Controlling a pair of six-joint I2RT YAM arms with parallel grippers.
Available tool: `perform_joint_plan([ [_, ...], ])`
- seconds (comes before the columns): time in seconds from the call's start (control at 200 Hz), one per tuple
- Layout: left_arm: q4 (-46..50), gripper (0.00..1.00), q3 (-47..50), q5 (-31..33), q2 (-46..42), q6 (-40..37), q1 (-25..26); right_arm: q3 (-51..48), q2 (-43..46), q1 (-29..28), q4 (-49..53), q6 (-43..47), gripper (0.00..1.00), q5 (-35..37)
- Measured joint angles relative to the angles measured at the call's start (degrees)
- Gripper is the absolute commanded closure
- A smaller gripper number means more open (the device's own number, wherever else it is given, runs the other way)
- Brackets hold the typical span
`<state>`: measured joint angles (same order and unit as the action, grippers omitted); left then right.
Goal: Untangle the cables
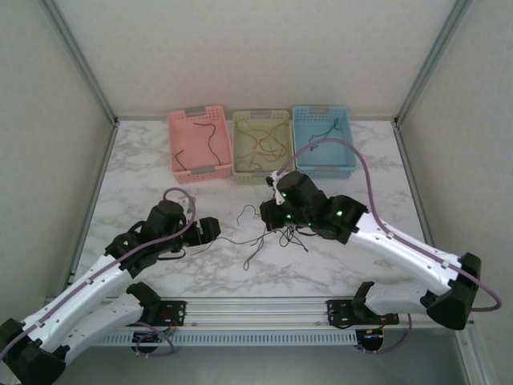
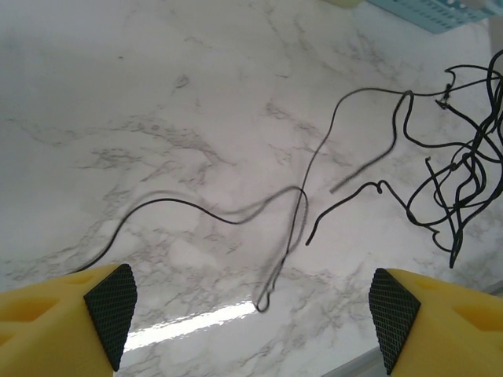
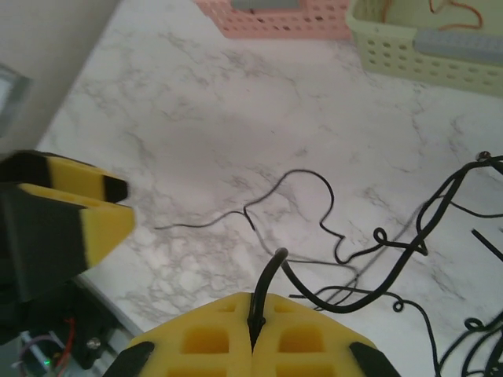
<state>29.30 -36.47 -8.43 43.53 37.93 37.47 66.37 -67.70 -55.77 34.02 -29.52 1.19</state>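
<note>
Many hair-thin black cables (image 1: 284, 234), light and springy I think, best taken at loose ends: my right claw (image 3: 253, 330) pinches one, my left claw (image 2: 251, 314) is apart.

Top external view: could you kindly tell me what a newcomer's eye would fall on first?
The black cable tangle at mid-table, beside the right gripper, whose jaws pinch one strand. Then the pink basket, green basket and blue basket along the far edge, each holding wires.

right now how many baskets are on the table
3, side by side at the far edge: pink basket on the left, green basket in the middle, blue basket on the right. None seem hidden.
</note>
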Motion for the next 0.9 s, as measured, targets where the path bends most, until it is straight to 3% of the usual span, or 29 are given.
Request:
perform_joint_plan([
  [0.165,-3.96,0.23,-0.20,-5.33,0.17,-0.63,0.24,-1.18,4.85,2.78,-0.72,-0.94,1.00,-1.79],
  [0.446,-7.80,0.19,-6.43,-11.26,2.73,-4.81,3.06,-1.07,3.98,5.05,-0.92,-6.23,1.00,-6.84],
  [0.666,-8.11,0.20,-15.17,-11.06,11.39,-10.34,3.82,1.57,3.63,5.05,-1.27,-8.37,1.00,-11.37],
  [0.896,-8.31,0.20,-15.41,-9.66,12.63,-12.48,4.07,5.40,3.65,5.05,-1.64,-9.57,1.00,-14.80],
])
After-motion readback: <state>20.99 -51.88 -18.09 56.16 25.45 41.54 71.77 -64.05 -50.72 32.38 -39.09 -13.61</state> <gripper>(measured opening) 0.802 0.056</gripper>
